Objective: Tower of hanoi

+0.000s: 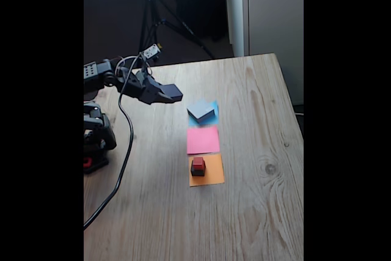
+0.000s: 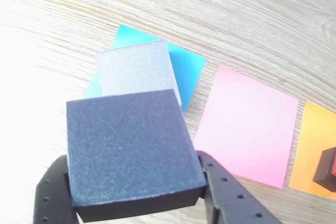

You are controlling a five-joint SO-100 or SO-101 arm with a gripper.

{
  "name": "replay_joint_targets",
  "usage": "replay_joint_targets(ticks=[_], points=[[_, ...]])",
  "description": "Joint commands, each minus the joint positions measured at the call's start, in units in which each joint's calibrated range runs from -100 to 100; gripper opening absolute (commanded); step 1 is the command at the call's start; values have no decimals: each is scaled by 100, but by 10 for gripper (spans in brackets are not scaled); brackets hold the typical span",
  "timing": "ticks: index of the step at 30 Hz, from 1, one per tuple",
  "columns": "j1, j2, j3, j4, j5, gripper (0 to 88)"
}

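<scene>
Gripper (image 2: 137,203) is clamped on the black block (image 2: 131,148), held in the air above the table (image 1: 256,212), to the left of the paper squares in the fixed view. Grey block (image 1: 201,110) lies on the blue square (image 2: 184,66); pink square (image 1: 202,140) is bare. Red cube (image 1: 198,162) sits atop the dark grey block (image 1: 198,171) on the orange square (image 1: 211,175).

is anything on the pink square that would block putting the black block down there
Nothing visible. The pink square lies bare between the blue and orange ones. The gripper holds the black block to the left of the grey block, clear of the table.
</scene>
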State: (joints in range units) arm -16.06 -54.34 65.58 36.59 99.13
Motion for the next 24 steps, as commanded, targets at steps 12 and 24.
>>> replay_joint_targets(ticks=[12,24], points=[[-154,2663,906,-5007,87,140],[-179,4669,624,-6909,87,144]])
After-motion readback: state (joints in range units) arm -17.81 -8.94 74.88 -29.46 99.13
